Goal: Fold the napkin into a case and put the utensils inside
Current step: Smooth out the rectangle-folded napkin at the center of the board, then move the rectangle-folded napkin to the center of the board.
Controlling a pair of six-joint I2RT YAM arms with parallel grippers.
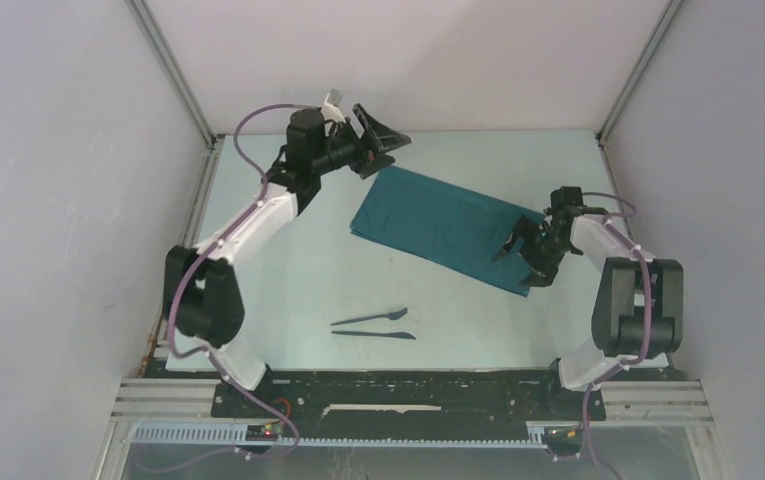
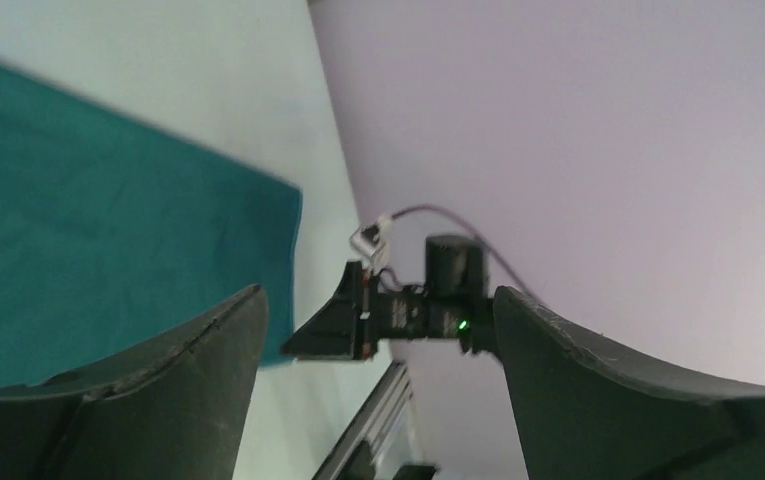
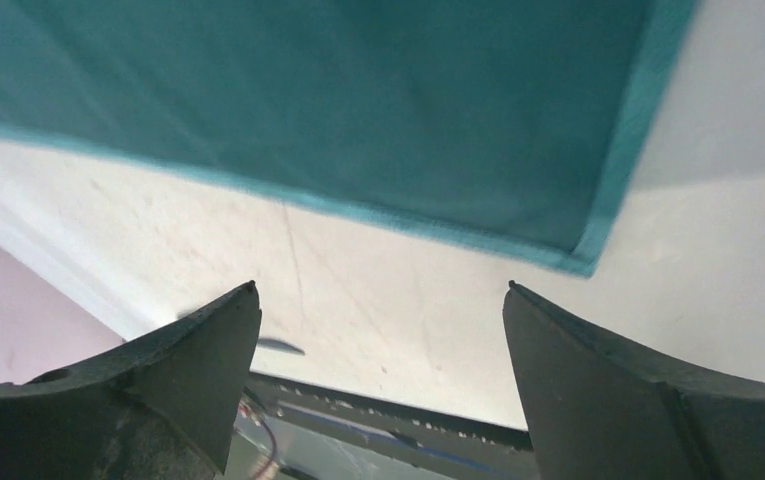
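Nearest, fork-like utensil [image 1: 369, 318] & knife [image 1: 373, 334] lie side by side, just apart, on table [image 1: 288, 260] btwn the arm bases, well apart from the cloth. Mid-table, napkin [image 1: 448, 227] lies flat as a long folded rectangle, set at an angle; R gripper [image 1: 521, 266] hovers over its near-right end, fingers spread wide, nothing held. Farthest, L gripper [image 1: 383, 147] sits by napkin's far-left corner, also spread wide w/ nothing in it.
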